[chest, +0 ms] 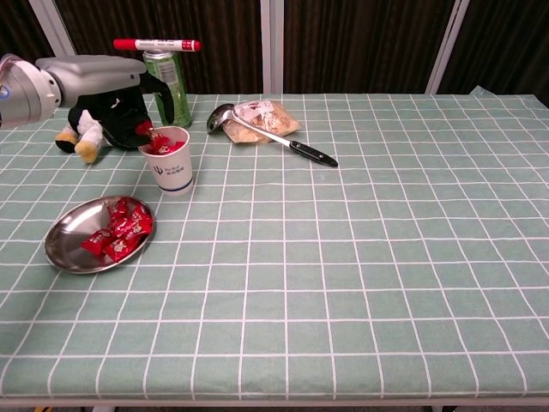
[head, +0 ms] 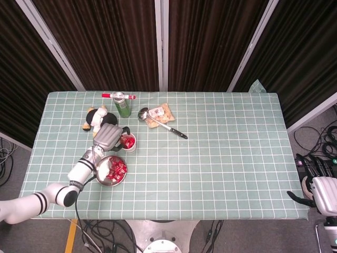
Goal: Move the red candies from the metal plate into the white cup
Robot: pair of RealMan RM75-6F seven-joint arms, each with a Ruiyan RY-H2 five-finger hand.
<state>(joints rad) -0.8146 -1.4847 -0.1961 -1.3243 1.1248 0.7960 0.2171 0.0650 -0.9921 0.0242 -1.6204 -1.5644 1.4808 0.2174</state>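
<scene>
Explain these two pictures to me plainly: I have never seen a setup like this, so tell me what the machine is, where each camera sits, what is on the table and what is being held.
This is a two-armed robot at a table, each arm ending in a fingered hand. One picture looks down from its head, the other looks forward from its chest.

The left hand is at the rim of the white cup, holding a red candy over the opening; the cup already has red candies in it. More lie on the metal plate nearer the robot. The right hand hangs past the table's edge, seen only from the head camera; its fingers are too unclear to judge.

Also on the green checked tablecloth: a plush toy, a green can with a red marker across its top, and a ladle lying over a snack packet.
</scene>
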